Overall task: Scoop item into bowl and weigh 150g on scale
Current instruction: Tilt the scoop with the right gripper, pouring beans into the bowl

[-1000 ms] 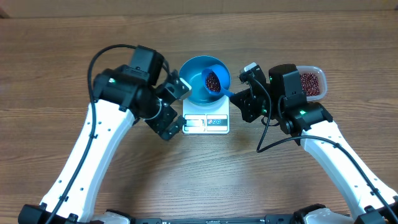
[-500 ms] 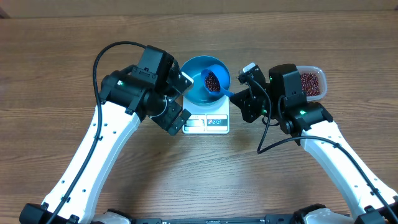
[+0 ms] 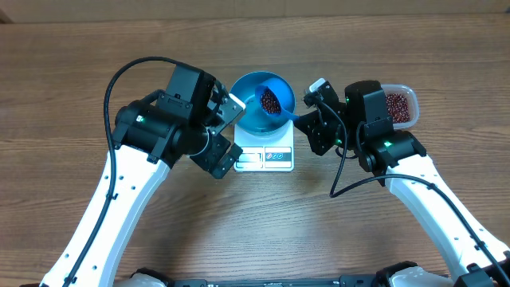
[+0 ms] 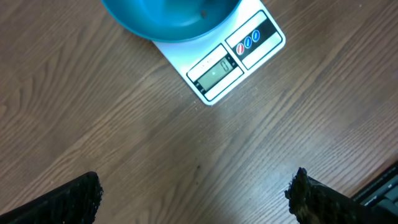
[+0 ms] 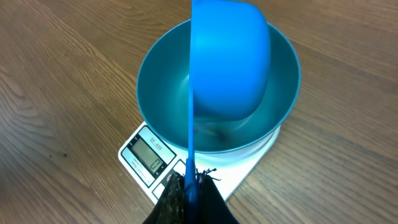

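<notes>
The blue bowl (image 3: 253,112) sits on the white scale (image 3: 275,158) near the middle of the wooden bench (image 3: 72,64). It overhangs the scale's far part and leaves the display strip at the near edge uncovered.

The right arm (image 3: 374,131) reaches in from the right. Its jaws are clenched on the handle of a small blue scoop (image 3: 273,104), which hangs over the right half of the bowl, inside the rim line. A heap of dark red-brown beans (image 3: 271,102) lies in the scoop's cup. From the right wrist, the cup (image 5: 231,59) shows its smooth outer side and the handle (image 5: 191,106) appears edge-on as a thin blue line running down to the jaws. The bowl (image 5: 155,81) lies below it, with the scale's display (image 5: 147,159) at the lower left. I cannot tell whether any beans lie in the bowl.

Behind the right arm stands a clear plastic tub (image 3: 408,94) with more beans (image 3: 397,108) in it, well apart from the scale.

The left arm (image 3: 167,127) is just to the left of the scale, its jaws released and spread wide, grasping nothing. In the left wrist view the two dark fingertips (image 4: 68,199) stand far apart over bare bench. The scale (image 4: 261,34) and the bowl's edge (image 4: 168,22) are at the top, and the display's digits (image 4: 216,71) are too small to read.
</notes>
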Robot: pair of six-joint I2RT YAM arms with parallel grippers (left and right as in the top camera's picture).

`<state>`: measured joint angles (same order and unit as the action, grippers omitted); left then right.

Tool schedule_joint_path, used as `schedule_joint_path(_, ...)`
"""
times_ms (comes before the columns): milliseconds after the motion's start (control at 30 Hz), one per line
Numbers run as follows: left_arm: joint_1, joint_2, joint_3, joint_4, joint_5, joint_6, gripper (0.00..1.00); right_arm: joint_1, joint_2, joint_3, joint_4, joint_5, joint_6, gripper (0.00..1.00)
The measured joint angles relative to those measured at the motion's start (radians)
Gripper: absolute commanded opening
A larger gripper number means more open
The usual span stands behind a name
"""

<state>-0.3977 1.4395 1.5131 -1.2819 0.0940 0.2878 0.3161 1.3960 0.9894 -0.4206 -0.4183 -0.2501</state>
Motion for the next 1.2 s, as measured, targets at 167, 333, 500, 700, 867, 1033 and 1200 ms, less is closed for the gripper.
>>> schedule_joint_path(167,0.016,0.000,0.000,-0.031,0.003,0.003,1.00,0.000,0.006,0.000,0.003,0.000,-0.055,0.04)
schedule_joint_path(333,0.026,0.000,0.000,-0.057,0.016,0.006,1.00,0.001,0.021,0.000,0.003,0.000,-0.114,0.04)
schedule_joint_path(500,0.026,0.000,0.000,-0.055,0.037,0.006,1.00,0.005,0.021,0.000,0.003,0.001,-0.167,0.04)
schedule_joint_path(700,0.026,0.000,0.000,-0.053,0.045,0.007,0.99,0.006,0.021,0.000,0.011,0.004,-0.223,0.04)
schedule_joint_path(867,0.026,0.000,0.000,-0.053,0.045,0.007,1.00,0.005,0.021,0.000,0.047,0.005,-0.240,0.04)
schedule_joint_path(1033,0.026,0.000,0.000,-0.053,0.045,0.006,1.00,0.006,0.027,0.000,0.068,0.020,-0.259,0.04)
schedule_joint_path(1200,0.026,0.000,0.000,-0.053,0.045,0.008,1.00,0.006,0.055,0.000,0.068,0.038,-0.282,0.04)
